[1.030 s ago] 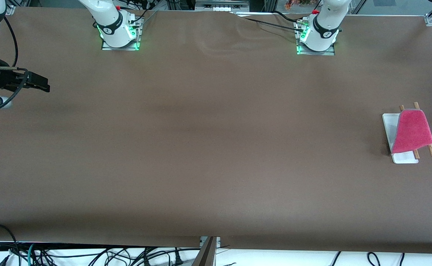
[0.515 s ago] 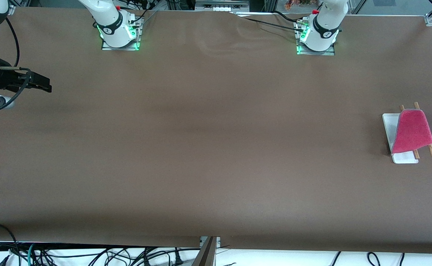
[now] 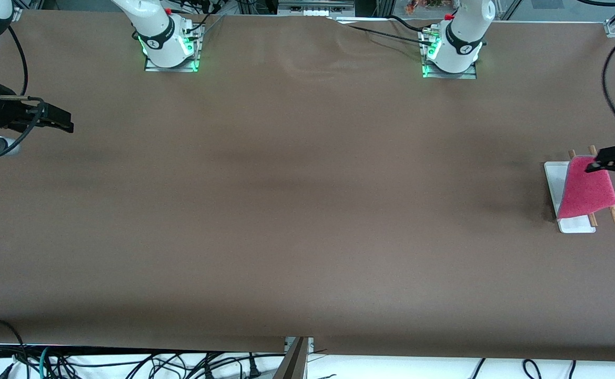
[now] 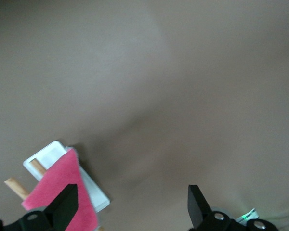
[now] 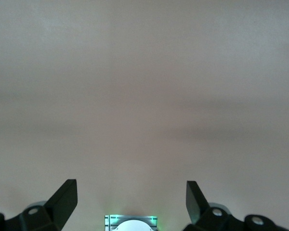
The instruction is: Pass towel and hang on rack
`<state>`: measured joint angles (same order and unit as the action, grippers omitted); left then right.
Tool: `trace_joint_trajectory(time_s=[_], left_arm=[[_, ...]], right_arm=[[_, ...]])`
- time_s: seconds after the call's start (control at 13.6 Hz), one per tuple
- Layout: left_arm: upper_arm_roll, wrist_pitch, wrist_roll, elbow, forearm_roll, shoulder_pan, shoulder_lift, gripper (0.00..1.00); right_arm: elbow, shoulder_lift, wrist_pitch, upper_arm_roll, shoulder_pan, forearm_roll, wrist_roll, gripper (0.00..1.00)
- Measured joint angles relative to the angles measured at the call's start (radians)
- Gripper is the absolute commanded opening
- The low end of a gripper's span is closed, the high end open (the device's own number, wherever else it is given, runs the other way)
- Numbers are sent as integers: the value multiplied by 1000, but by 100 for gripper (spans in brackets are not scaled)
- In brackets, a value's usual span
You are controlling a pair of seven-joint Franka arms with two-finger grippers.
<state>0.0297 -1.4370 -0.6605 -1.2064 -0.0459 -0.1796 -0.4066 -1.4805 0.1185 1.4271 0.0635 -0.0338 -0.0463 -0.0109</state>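
Under the left gripper [image 3: 604, 160], at the left arm's end of the table: the rack [image 3: 553, 181], white base flat on the brown table [image 3: 307, 210], two brown wooden rods running above it. Draped over those rods, pink-red face up: the towel [image 3: 587, 189], grey trim showing along its edge toward the base. Left gripper up in the air over the towel's part farther from the front camera, fingers spread wide, nothing between them, no contact with the cloth visible. Same spread in the left wrist view, both fingertips [image 4: 67, 199] well apart, with towel [image 4: 58, 192] and rack [image 4: 50, 156] seen past one of them, two rod ends poking out beside the cloth.

Over the right arm's end of the table: the right gripper [image 3: 62, 122], waiting, well apart from rack and towel. Fingers likewise released and wide [image 5: 67, 197], only bare table between them.
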Motion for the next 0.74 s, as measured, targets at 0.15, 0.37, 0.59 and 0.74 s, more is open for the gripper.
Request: trace_joint_trajectory(time_s=[0.15, 0.37, 0.59, 0.74], left_arm=[[1, 5, 201, -37, 27, 72, 50, 100], [2, -37, 484, -183, 33, 143, 188, 100], [1, -175, 595, -388, 33, 159, 344, 100], [-4, -238, 618, -506, 33, 157, 444, 100]], right_arm=[[0, 0, 0, 0, 0, 0, 0, 100], [0, 0, 1, 0, 0, 0, 0, 100], [0, 0, 3, 0, 0, 0, 0, 100], [0, 0, 7, 0, 0, 0, 0, 100]])
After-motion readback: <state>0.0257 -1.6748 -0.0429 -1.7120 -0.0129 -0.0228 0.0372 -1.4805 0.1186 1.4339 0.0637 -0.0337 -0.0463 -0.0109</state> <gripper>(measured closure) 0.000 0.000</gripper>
